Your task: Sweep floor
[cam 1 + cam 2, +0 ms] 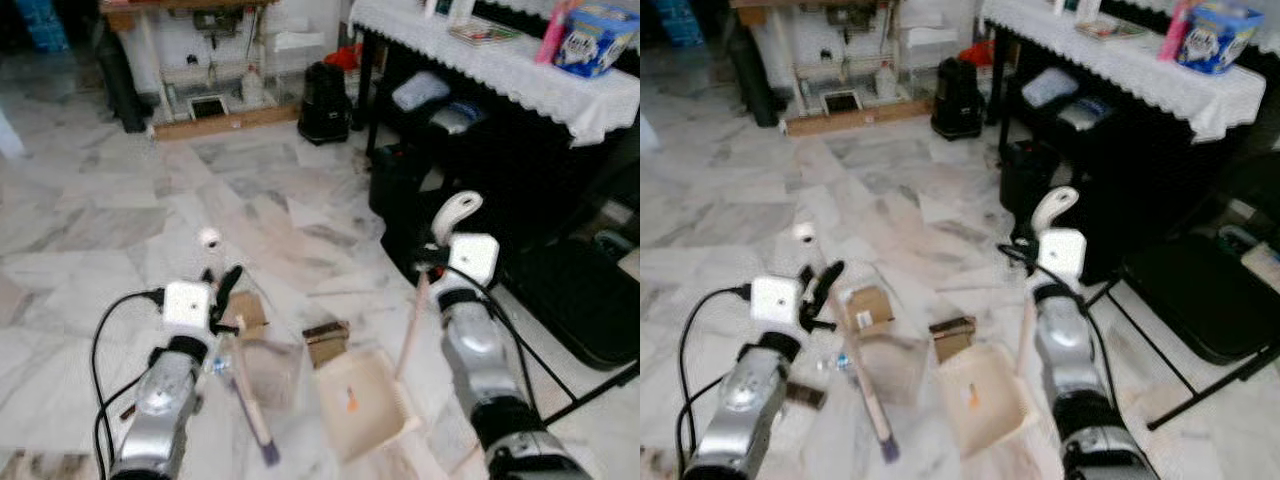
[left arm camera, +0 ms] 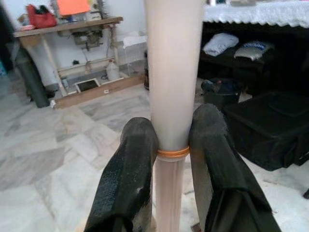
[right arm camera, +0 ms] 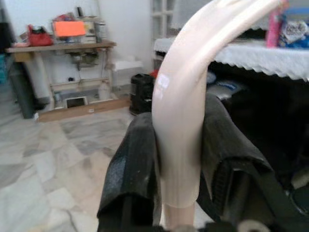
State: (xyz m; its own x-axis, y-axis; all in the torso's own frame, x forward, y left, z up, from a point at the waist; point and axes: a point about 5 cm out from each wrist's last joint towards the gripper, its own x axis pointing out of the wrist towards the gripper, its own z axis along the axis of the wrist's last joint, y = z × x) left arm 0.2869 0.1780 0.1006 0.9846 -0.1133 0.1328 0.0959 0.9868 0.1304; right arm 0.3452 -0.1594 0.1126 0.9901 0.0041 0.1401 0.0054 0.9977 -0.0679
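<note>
The left gripper [image 2: 166, 159] has its fingers [image 2: 128, 174] clamped tight on the broom handle [image 2: 173, 87]. The right gripper [image 3: 178, 159] pinches the curved dustpan handle [image 3: 186, 96]. The dustpan [image 1: 362, 400] rests on the marble floor [image 1: 110, 220] between both arms, cardboard scraps [image 1: 326, 340] just beside it.

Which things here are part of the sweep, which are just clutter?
Job: broom in left gripper; dustpan, its handle in right gripper; cardboard scraps on the floor.

Clutter: black bin, folding chair, box on the table.
</note>
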